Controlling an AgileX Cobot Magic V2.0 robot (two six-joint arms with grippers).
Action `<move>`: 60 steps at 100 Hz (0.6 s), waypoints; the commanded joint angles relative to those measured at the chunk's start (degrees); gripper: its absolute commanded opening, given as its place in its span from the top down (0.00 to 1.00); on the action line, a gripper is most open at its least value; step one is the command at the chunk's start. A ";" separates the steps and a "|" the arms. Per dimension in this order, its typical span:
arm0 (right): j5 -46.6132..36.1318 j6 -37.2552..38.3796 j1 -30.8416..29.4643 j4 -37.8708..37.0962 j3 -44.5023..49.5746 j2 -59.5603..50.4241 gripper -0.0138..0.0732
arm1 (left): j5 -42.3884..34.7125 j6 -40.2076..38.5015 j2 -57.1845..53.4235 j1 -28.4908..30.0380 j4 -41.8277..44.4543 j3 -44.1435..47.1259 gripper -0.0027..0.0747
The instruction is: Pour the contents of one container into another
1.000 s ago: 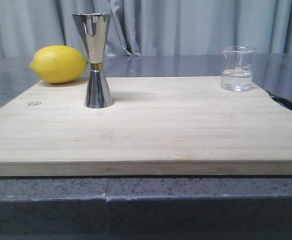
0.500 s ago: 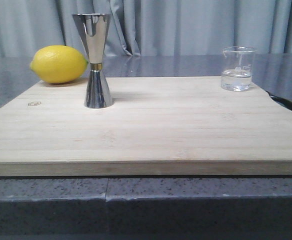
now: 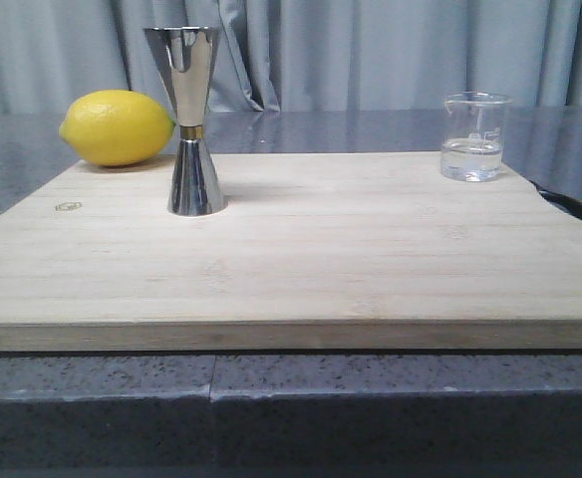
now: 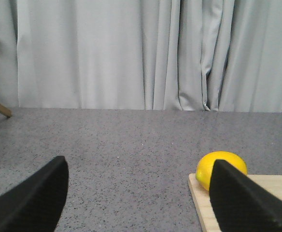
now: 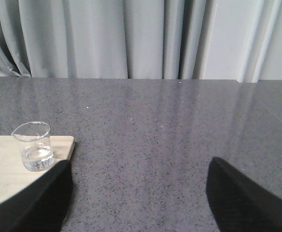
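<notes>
Nothing is grasped yet: the right pincer point(image 5: 137, 193), jaws spread wide and empty, hangs back from the small clear glass beaker point(image 5: 33, 145), which sits ahead, off to one finger's side. Likely next: reach, centre and close on it, then carry it to the tall steel hourglass jigger point(image 3: 188, 119).
</notes>
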 commanded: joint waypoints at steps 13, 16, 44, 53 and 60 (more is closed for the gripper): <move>1.27 0.11 -0.24 0.08 -3.99 4.05 0.22 | 7.96 3.60 6.10 0.18 -1.23 -9.46 0.26; 1.80 0.11 -0.24 0.08 -4.50 4.57 0.20 | 10.32 4.82 7.14 0.18 -1.87 -10.44 0.26; 4.32 0.11 -0.24 1.15 -7.52 9.44 0.15 | 21.35 30.07 20.11 0.05 -23.32 -14.64 0.26; 4.32 0.11 -0.24 1.15 -7.52 10.08 0.15 | 21.91 39.95 24.94 0.05 -33.19 -14.64 0.26; 4.32 0.11 -0.24 1.15 -7.52 10.20 0.15 | 21.80 49.16 28.16 0.05 -41.33 -14.64 0.26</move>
